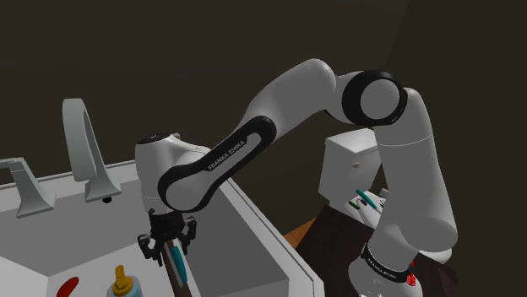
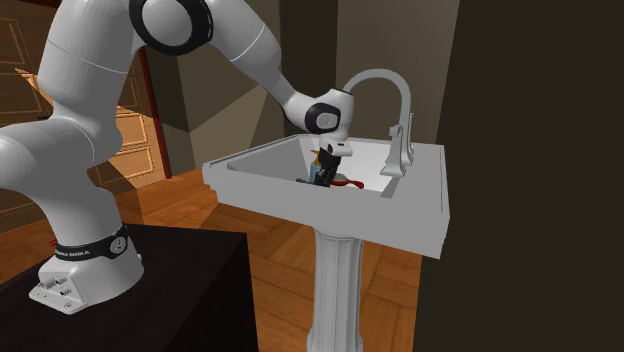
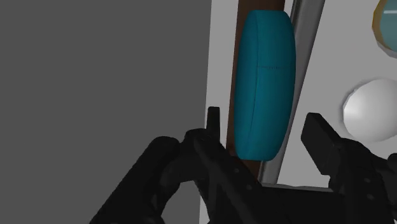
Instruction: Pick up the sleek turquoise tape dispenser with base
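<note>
The turquoise tape dispenser is a smooth rounded body standing on a brown base with a grey edge. It rests inside the white sink basin, close to the basin wall. My black gripper is open and lowered over it, one finger on each side of its near end. A gap shows between the fingers and the turquoise body. In the shoulder view the gripper straddles the dispenser. The second exterior view places the gripper inside the basin above the dispenser.
A curved faucet and a lever handle stand on the sink's back rim. A red object and a yellow-topped bottle lie in the basin beside the dispenser. A white toilet stands behind the arm. The sink stands on a pedestal.
</note>
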Robot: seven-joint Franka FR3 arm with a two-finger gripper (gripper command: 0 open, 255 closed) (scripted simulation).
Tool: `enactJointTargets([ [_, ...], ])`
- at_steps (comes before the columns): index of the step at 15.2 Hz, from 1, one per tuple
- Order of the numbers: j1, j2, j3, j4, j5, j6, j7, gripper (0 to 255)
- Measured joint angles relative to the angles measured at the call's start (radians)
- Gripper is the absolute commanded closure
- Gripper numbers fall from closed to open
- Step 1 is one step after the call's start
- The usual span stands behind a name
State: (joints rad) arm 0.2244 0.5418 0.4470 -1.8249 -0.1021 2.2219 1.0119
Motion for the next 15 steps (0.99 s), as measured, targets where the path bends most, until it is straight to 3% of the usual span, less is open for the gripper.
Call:
enactJointTargets([
  [9, 0.0, 0.0, 0.0, -0.001, 0.0, 0.002, 0.0, 255],
  [15, -0.009, -0.04, 0.012, 0.009, 0.017, -0.047, -0.005, 255],
])
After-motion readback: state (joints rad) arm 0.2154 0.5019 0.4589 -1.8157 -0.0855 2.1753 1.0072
